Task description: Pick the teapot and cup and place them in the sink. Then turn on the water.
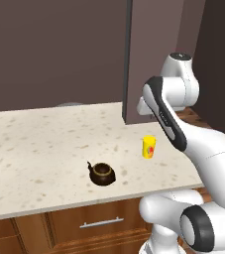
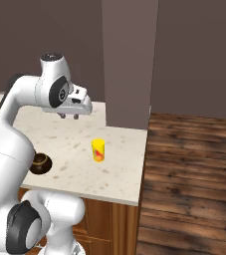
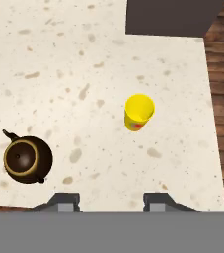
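Tool point(image 3: 111, 201), jaws apart and empty, hangs above cup point(image 3: 138, 112) and teapot point(image 3: 27, 159).

Speckled counter point(image 1: 39, 144): teapot point(image 1: 102, 173) near front edge, cup point(image 1: 149, 147) upright, apart.

White arm folded high, hand point(image 2: 70, 116) pointing down (fingers point(image 3: 66, 201) apart, nothing between)
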Motion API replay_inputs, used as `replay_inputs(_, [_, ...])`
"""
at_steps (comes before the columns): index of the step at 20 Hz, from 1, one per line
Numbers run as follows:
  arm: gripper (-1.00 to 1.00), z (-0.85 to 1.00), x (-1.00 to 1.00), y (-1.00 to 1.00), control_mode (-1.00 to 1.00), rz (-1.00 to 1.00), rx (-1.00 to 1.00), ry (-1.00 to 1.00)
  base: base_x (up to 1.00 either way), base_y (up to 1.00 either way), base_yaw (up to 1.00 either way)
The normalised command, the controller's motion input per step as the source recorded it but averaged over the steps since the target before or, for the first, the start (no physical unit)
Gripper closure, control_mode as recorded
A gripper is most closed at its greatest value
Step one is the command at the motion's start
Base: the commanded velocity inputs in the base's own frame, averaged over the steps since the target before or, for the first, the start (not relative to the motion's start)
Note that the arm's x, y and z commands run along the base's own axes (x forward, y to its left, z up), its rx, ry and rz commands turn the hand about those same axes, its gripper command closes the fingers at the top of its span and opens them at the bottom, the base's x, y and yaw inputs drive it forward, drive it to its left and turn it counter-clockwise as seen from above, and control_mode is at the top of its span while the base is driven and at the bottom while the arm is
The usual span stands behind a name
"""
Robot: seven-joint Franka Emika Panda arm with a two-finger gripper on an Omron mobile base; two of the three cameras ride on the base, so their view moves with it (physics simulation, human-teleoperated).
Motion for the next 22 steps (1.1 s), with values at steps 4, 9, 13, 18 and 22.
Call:
replay_inputs(4, [-1.00,-0.03,-0.11,-0.14,-1.00,0.00,0.01,0.00,0.00,0.00,0.00])
replay_inputs(9, [-1.00,-0.13,-0.28,-0.25,-1.00,0.00,0.01,0.00,0.00,0.00,0.00])
replay_inputs(13, [-1.00,-0.32,-0.20,-0.24,-1.00,0.00,0.00,0.03,0.00,0.00,0.00])
replay_inputs(18, [-1.00,-0.31,0.00,-0.06,-1.00,0.00,0.00,0.00,0.00,0.00,0.00])
replay_inputs(22, [-1.00,-0.17,0.09,0.00,-1.00,0.00,0.00,0.00,0.00,0.00,0.00])
